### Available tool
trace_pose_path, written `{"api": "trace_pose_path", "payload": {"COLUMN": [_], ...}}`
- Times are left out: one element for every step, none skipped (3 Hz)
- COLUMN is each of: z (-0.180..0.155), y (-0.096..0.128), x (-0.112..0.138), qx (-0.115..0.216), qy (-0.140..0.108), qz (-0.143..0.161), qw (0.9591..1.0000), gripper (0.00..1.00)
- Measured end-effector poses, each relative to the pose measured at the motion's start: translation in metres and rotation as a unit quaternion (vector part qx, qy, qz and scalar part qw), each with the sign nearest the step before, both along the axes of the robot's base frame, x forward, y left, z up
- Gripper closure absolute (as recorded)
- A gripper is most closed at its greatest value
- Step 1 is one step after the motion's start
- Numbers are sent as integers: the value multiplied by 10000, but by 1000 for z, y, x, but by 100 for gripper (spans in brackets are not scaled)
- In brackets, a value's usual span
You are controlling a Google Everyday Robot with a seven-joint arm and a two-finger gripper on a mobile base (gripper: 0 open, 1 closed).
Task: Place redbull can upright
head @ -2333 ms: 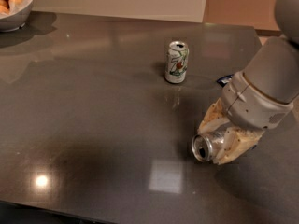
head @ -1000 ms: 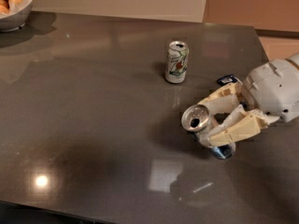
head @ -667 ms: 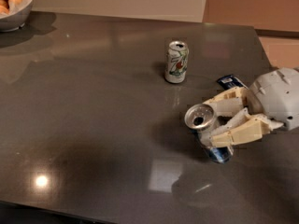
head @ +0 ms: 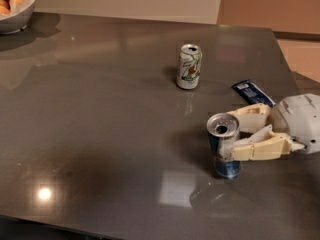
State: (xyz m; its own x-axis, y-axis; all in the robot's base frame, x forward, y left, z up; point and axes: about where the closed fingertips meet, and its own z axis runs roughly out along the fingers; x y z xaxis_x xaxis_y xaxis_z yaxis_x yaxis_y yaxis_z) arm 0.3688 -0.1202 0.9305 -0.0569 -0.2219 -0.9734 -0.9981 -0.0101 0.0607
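Note:
The redbull can (head: 223,143), slim, silver and blue with a shiny top and open pull-tab hole, stands upright on the dark table (head: 100,114) at the right of the middle. My gripper (head: 240,131) reaches in from the right, its cream fingers (head: 257,148) on either side of the can's upper half, shut on it. The can's base rests on or just above the tabletop.
A shorter white can (head: 189,66) with green and red print stands upright behind the redbull can. A flat dark-blue snack wrapper (head: 252,92) lies at the right, behind my gripper. A bowl of fruit (head: 15,6) sits at the far left corner. The table's right edge is close to my arm.
The redbull can has gone from lying on its side in my gripper to standing nearly vertical. My gripper has turned and moved slightly right with it.

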Motion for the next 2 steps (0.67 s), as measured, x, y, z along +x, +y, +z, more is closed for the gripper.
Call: {"api": "trace_pose_path", "payload": {"z": [-4, -8], "y": [-5, -8], "x": [0, -1], "qx": [295, 597], "qy": [-8, 64], "qz": [-134, -240], "qw": [9995, 9979], "gripper": [100, 100]}}
